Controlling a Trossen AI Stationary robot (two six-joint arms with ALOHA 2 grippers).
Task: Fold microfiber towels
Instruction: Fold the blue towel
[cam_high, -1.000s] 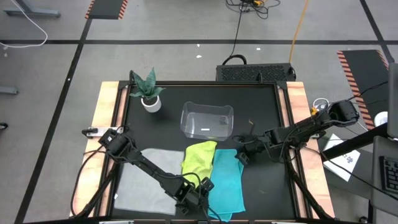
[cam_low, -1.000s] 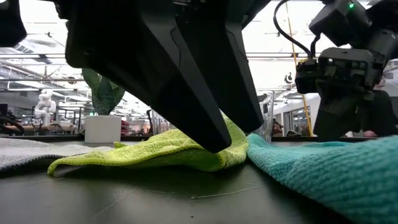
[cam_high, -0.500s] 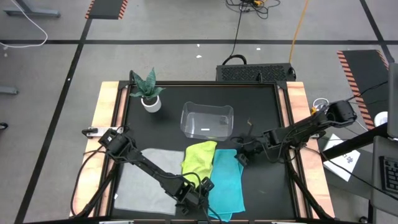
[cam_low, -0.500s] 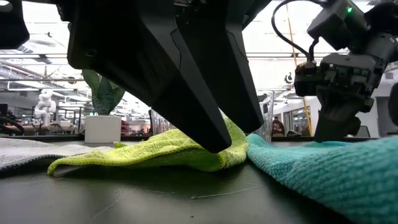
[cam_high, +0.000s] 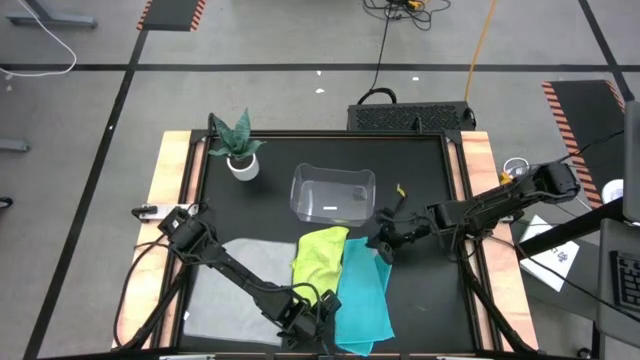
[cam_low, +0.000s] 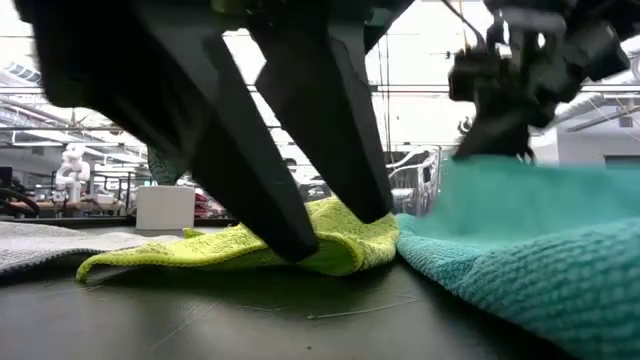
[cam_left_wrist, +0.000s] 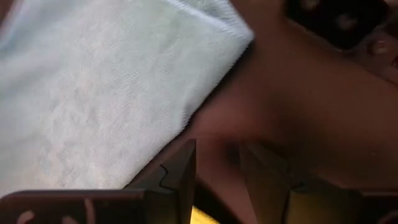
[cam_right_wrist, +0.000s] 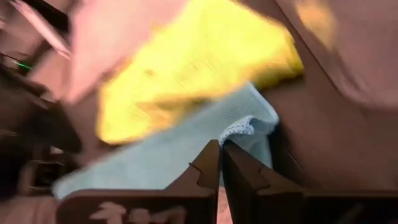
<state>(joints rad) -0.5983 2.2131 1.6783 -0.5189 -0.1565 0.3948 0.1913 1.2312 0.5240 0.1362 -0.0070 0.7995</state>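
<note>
1. Your right gripper (cam_high: 380, 243) is pinching the teal towel's (cam_high: 362, 298) far corner shut — the towel is running lengthwise toward the near edge.
2. Your left gripper (cam_high: 315, 322) is sitting partly parted, empty, beside its near end.

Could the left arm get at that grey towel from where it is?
Probably yes. The grey towel lies flat right beside the left gripper, uncovered, nothing between them; the right gripper works the teal towel.
</note>
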